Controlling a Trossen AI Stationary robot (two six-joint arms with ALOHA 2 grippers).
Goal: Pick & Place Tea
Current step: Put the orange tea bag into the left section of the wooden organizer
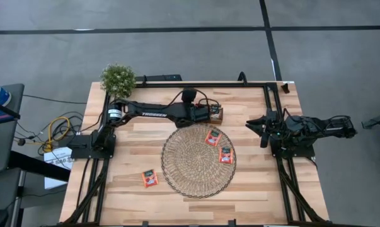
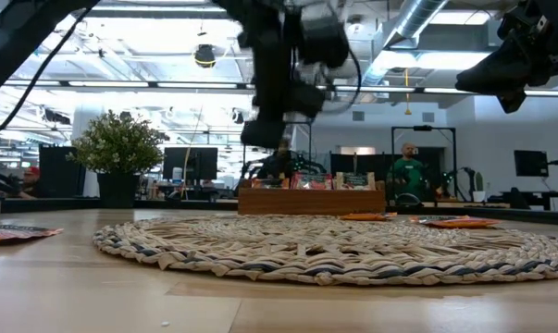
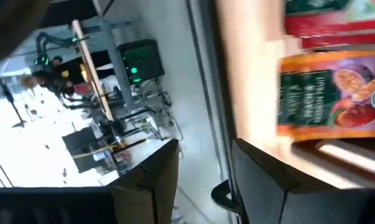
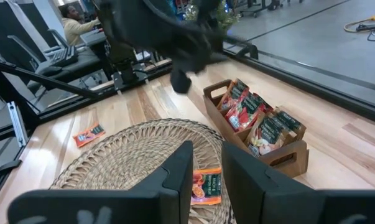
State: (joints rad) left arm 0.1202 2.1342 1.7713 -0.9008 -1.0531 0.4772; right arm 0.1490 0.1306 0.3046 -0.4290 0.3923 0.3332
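The wooden tray [image 1: 218,116] stands at the far middle of the table with several tea sachets [image 4: 255,118] upright in its compartments. Two red-orange sachets [image 1: 213,137] [image 1: 225,154] lie flat on the round straw mat [image 1: 190,170]. A third sachet [image 1: 150,178] lies on the bare wood to the left of the mat. My left gripper [image 3: 206,171] hovers over the tray [image 2: 311,201], open and empty, with a sachet [image 3: 330,93] just beyond its fingers. My right gripper [image 4: 206,168] waits raised at the table's right side [image 1: 260,129], open and empty.
A potted plant [image 1: 118,79] stands at the far left corner of the table. Black frame rails [image 1: 275,113] run along the far, left and right edges. People and desks show in the room beyond the table. Bare wood lies to the right of and in front of the mat.
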